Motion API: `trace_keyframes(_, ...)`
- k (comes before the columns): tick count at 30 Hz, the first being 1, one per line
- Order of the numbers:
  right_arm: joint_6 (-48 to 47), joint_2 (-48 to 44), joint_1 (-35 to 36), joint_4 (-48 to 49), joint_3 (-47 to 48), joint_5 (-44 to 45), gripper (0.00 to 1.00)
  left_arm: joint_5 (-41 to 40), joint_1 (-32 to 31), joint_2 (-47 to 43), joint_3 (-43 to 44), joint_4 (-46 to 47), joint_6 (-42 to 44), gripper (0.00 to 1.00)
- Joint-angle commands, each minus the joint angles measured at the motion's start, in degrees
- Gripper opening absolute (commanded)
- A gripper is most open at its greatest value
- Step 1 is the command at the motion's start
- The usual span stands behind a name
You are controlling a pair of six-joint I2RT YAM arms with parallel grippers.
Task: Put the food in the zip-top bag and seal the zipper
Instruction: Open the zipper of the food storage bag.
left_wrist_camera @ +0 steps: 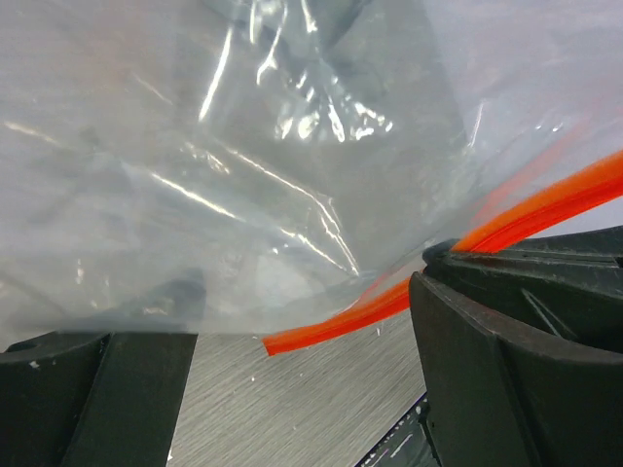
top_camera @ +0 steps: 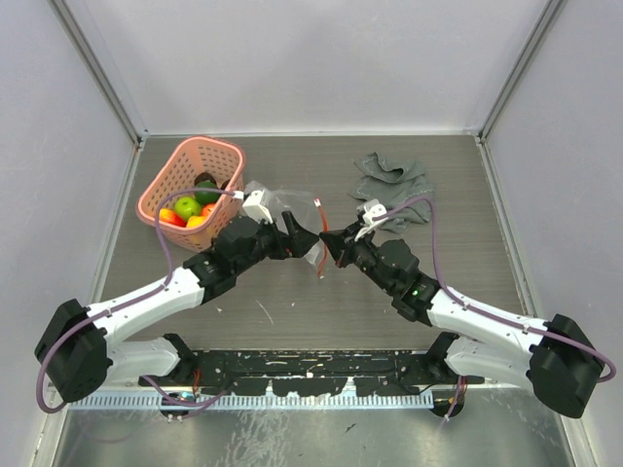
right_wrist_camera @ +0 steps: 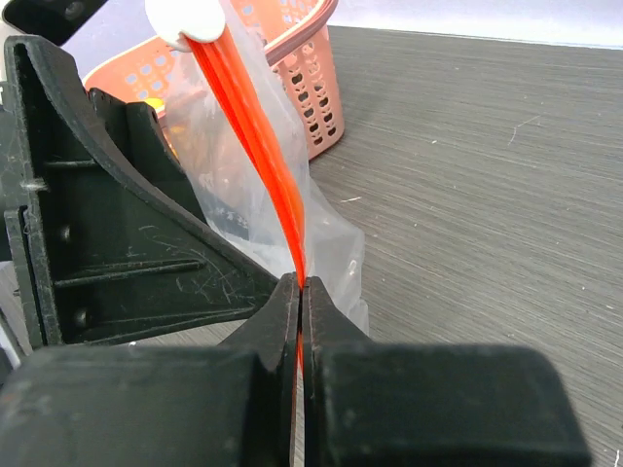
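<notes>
Now: right pincer (right_wrist_camera: pixel 302 284) clamps zipper (right_wrist_camera: pixel 255 126); left pincer (left_wrist_camera: pixel 292 321) wide around bag (left_wrist_camera: pixel 243 146). Pinch other side, part gently; food (top_camera: pixel 187 206) in far-left corner.

The zip-top bag (left_wrist_camera: pixel 243 175) is colourless and see-through, streaked with white glints. Its zipper (right_wrist_camera: pixel 255 136) is bright red-orange, and the slider tab (right_wrist_camera: pixel 185 15) is white. The food (top_camera: pixel 187 206) shows bright green, red, yellow-orange and several dark pieces, one of them dark green. It lies in a salmon-pink basket (top_camera: pixel 161 183) patterned with a lattice of holes. The cloth (top_camera: pixel 394 183) is grey, and the worktop (top_camera: pixel 467 253) is dark grey with fine brushed streaks.
</notes>
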Motion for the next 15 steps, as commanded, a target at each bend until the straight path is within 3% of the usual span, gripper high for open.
trace_keyframes(1, 2.64, 0.74, 0.59, 6.69, -0.87, -2.64, 0.0, 0.29, -0.11, 0.31, -1.36, 9.99, -3.37, 0.87)
trace_keyframes(7, 5.28, 1.84, 0.64, 9.91, -2.48, -5.65, 0.0, 0.04, -0.12, 1.59, -2.88, 13.7, -4.27, 0.74)
trace_keyframes(11, 5.88, 2.27, 0.71, 10.02, -2.91, -5.78, 0.0, 0.95, -0.14, 2.28, -3.6, 15.78, -4.86, 0.46)
trace_keyframes(15, 5.19, 1.39, 0.68, 9.56, -3.97, -4.63, 0.0, 1.23, -0.05, 1.95, -3.84, 15.53, -4.4, 0.25)
